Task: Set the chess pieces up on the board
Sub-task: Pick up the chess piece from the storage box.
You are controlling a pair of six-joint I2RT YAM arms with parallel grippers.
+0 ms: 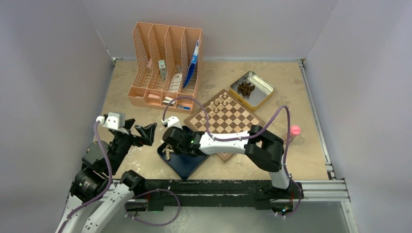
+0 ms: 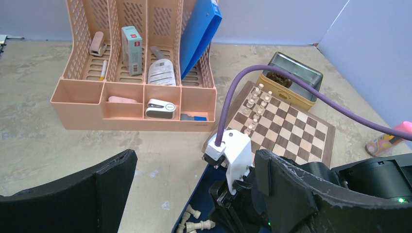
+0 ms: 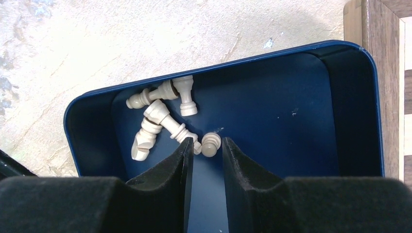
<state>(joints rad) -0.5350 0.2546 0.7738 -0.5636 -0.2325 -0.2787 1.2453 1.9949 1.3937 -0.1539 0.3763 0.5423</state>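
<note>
**Right tool [image 3: 206,154] hovering at a pawn [image 3: 211,144] in the blue tray [image 3: 350,97]**

Its two black fingers [image 3: 165,179] are standing slightly parted, released and grasping nothing. The pawn is sitting just beyond their tips, in line with the gap. It is showing its rounded head to the wrist camera, so it seems to be standing upright, though I cannot be sure.

Just left of it a longer piece [image 3: 167,122] is lying on its side. Its long axis is running from far left to near right, and its head is almost touching the left fingertip. That neighbour is what a closing pinch is risking. Three more chess pieces [image 3: 183,94] are lying heaped toward the tray's far left corner.

From above, the right arm is bridging leftward across the near corner of the board [image 1: 233,119], which is sitting on the tabletop [image 1: 291,97] just right of the tray. Several standing pieces [image 1: 221,100] are already occupying the board's far left corner. The left tool [image 1: 140,129] is hanging wide open and empty just left of the tray, close by but not engaged.

By my reading the pick is at hand, calling for a short advance and a pinch. The carry after that is looking like a rightward, farther move to the board.
</note>
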